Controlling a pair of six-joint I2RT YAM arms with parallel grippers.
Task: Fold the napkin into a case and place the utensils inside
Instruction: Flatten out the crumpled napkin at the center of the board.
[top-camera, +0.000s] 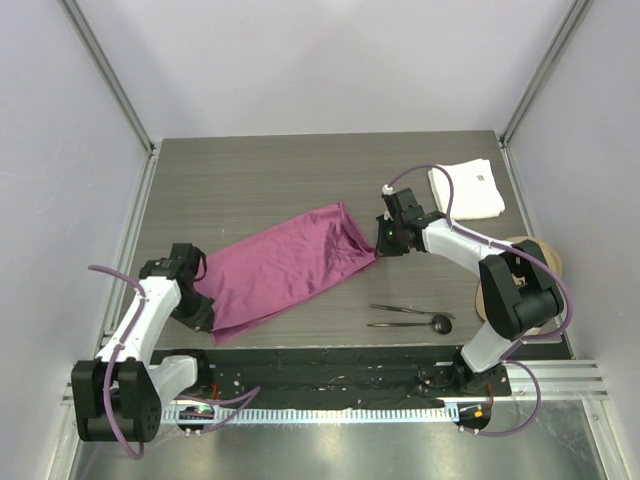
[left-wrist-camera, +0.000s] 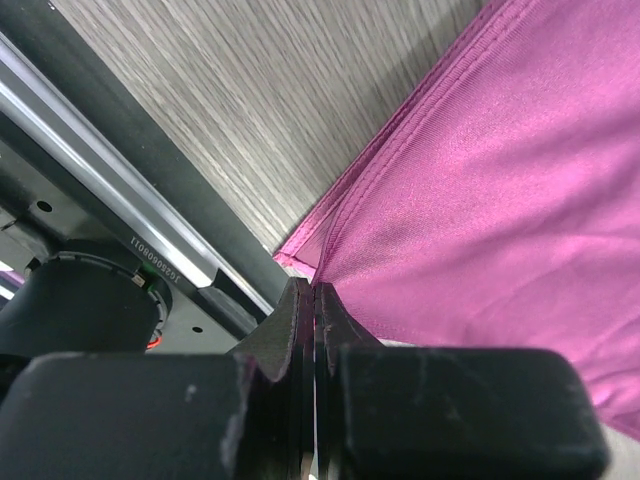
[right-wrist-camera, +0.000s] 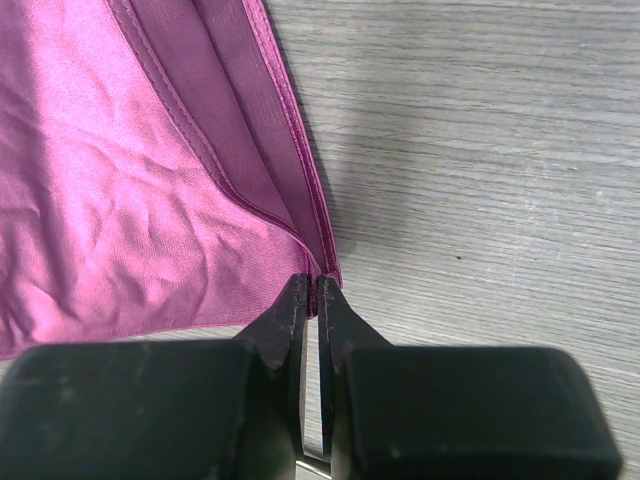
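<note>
Two things matter for you here: the napkin (top-camera: 285, 270) and the utensils (top-camera: 405, 315), and they lie apart on the table (top-camera: 270, 170).

The napkin is stretched as a long slanted band. It runs from the near left up to the far right, close to the middle of the table. It is folded over itself, and at its right corner you see several hemmed edges lying one on another.

The left gripper (left-wrist-camera: 312, 292) is at the near left corner of the cloth. Its fingers are pressed together, and the tip of that corner is pinched between them.

The right gripper (right-wrist-camera: 312, 285) is at the near right corner. Its fingers stand almost together, with only a thin slit. The corner of the napkin sits just between their tips.

The utensils are not in the fold. They lie side by side on the bare wood, near of the napkin's right end and beside the right arm. The two thin handles point left, and the round black head of the spoon (top-camera: 440, 323) is at the right.

A white cloth (top-camera: 468, 190) lies folded at the far right corner of the table, well apart from the napkin.
</note>
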